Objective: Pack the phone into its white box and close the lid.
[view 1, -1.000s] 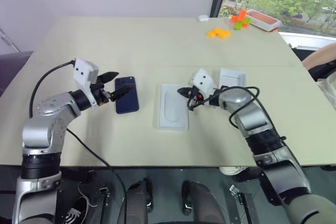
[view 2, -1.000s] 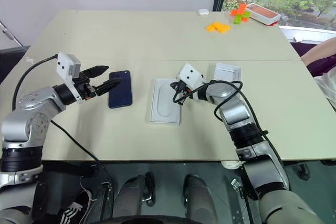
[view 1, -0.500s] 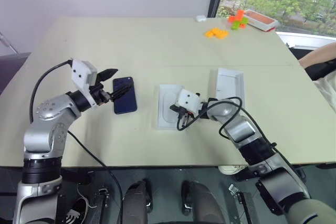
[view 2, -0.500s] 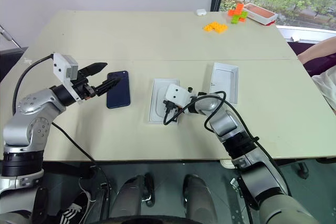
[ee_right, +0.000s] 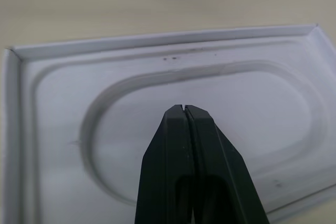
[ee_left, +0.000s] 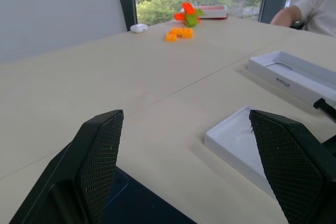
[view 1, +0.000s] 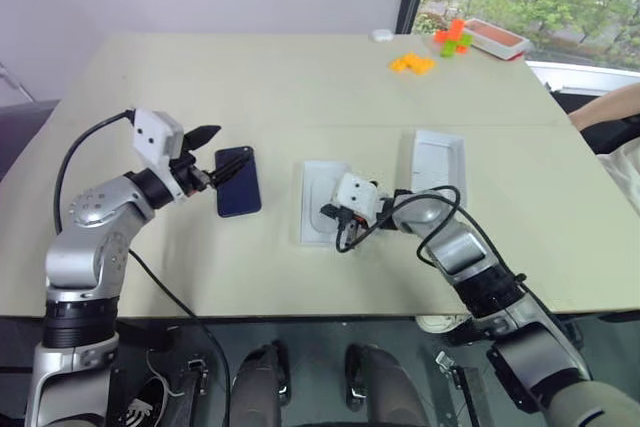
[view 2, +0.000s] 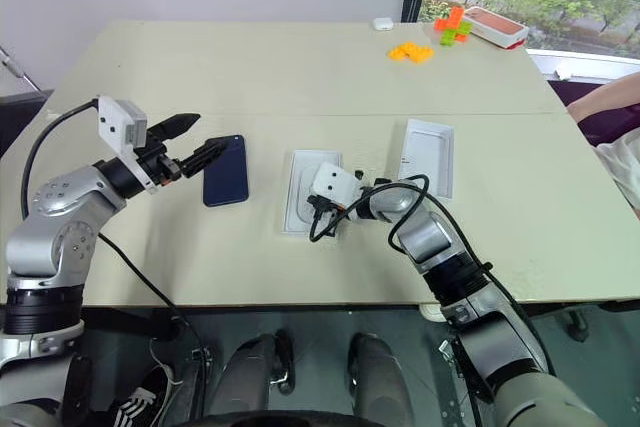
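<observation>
While 1 phone lies flat, left end effector released; right end effector clenched, empty.

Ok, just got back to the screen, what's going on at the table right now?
The left gripper is open, hovering at the end of the slim dark navy-blue phone, which lies flat on the beige table, not gripped. The right gripper is shut, its tip over the white insert tray with a rounded oblong recess in the middle. A second shallow white rectangular tray lies to its right. Nothing is packed yet.
</observation>
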Controlling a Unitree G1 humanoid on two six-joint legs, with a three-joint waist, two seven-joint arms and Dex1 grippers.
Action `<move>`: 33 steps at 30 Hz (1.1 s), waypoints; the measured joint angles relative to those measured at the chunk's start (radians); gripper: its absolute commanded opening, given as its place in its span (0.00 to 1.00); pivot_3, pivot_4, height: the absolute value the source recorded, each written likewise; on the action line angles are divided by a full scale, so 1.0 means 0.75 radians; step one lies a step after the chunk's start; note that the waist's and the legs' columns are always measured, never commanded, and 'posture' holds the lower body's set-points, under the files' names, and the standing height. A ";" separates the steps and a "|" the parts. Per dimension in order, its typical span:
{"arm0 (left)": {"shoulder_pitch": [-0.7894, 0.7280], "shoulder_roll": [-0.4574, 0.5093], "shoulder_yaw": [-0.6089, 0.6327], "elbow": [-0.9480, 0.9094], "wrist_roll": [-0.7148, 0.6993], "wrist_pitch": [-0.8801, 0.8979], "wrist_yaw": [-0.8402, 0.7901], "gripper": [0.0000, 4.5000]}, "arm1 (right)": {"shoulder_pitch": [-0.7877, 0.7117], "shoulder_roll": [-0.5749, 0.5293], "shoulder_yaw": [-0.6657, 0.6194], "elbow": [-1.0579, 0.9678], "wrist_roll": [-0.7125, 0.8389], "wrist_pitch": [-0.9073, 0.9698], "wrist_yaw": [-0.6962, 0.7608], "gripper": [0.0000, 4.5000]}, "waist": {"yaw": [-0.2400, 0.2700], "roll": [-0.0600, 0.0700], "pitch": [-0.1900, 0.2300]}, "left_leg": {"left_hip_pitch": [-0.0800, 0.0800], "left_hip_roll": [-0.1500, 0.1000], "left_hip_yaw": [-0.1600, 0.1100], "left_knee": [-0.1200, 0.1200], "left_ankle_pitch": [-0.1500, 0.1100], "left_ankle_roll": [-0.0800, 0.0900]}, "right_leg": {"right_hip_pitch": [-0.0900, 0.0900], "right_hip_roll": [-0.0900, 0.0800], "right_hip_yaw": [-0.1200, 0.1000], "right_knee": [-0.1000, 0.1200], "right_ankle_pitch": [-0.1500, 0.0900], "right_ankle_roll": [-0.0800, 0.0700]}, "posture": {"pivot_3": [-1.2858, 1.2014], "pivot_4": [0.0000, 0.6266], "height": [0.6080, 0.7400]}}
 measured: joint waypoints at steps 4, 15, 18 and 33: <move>0.000 0.005 0.000 0.000 -0.007 0.021 -0.012 0.90 | -0.001 -0.002 0.010 0.011 -0.023 -0.038 0.005 0.01 | -0.001 0.000 0.000 | 0.001 0.000 0.000 0.000 0.000 0.000 | 0.002 0.000 0.000 0.000 0.000 0.000 | 0.52 0.24 1.00; -0.029 0.079 0.012 0.072 -0.084 0.357 0.052 0.90 | -0.098 0.008 -0.164 0.041 0.106 0.054 0.011 0.01 | -0.004 0.000 0.000 | 0.001 0.000 -0.001 0.000 0.000 0.000 | 0.000 0.000 0.000 0.002 0.000 0.000 | 0.52 0.24 1.00; -0.062 0.085 0.065 0.186 -0.136 0.530 0.114 0.90 | -0.155 0.058 -0.207 0.048 0.108 0.040 -0.043 0.01 | -0.010 0.000 0.000 | 0.002 0.002 -0.001 -0.001 0.001 -0.001 | 0.000 0.004 0.000 0.002 0.000 0.001 | 0.52 0.24 1.00; -0.284 -0.018 0.296 0.607 -0.271 0.954 0.348 0.90 | -0.303 0.354 -0.078 0.302 0.000 -0.028 -0.240 0.01 | -0.008 -0.001 0.000 | 0.004 0.003 -0.001 0.003 0.004 -0.006 | -0.001 0.004 0.000 0.013 0.000 0.000 | 0.52 0.24 1.00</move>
